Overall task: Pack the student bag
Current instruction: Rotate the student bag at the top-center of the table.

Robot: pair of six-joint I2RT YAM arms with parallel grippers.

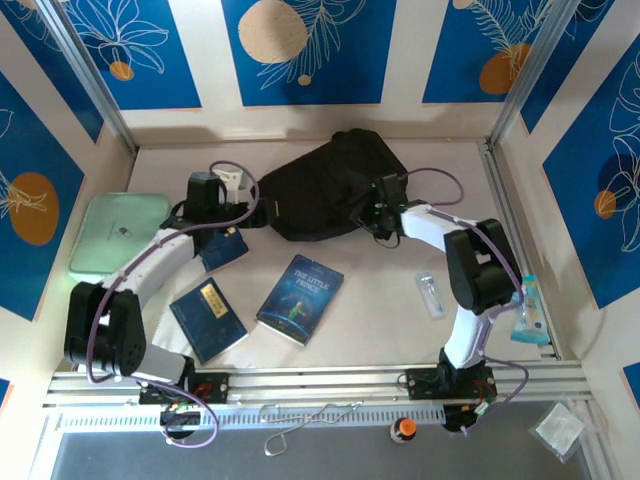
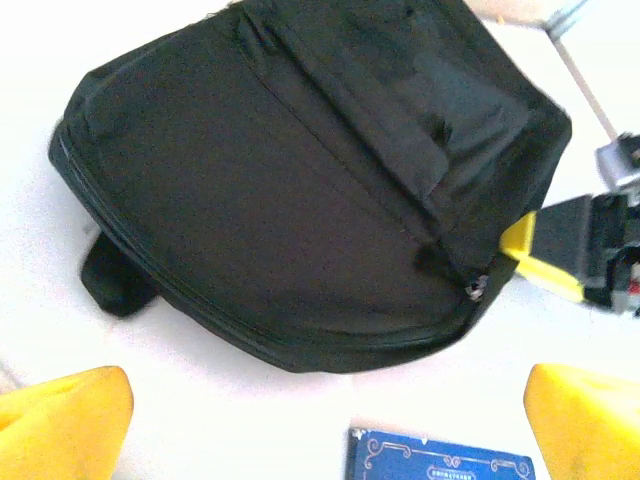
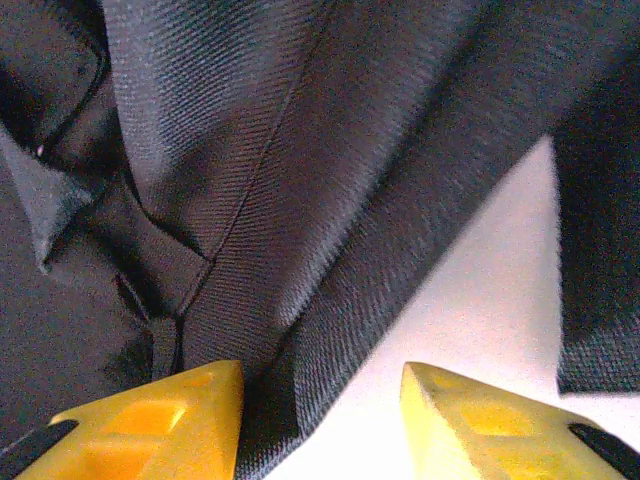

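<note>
Right gripper (image 3: 320, 372): jaws partly apart, astride a fold at the near edge of the student bag (image 1: 325, 185), not visibly clamped on it; probably set there to pinch and lift the fabric.
Left gripper (image 2: 325, 410): jaws wide apart and empty, hovering over a small blue book (image 1: 224, 248), facing the bag, likely ready to load.
Loose books: the Little Prince book (image 1: 300, 298) and a navy book (image 1: 208, 318) lie flat on the surface (image 1: 380, 300), unpacked.
Mint-green case (image 1: 118, 233): far left, apart from the bag.
Student bag: flat at the far middle; no open mouth shows, so opening likely comes first.

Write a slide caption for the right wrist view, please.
Right gripper, jaws apart, straddles a fold of the black bag on the white table.
</note>
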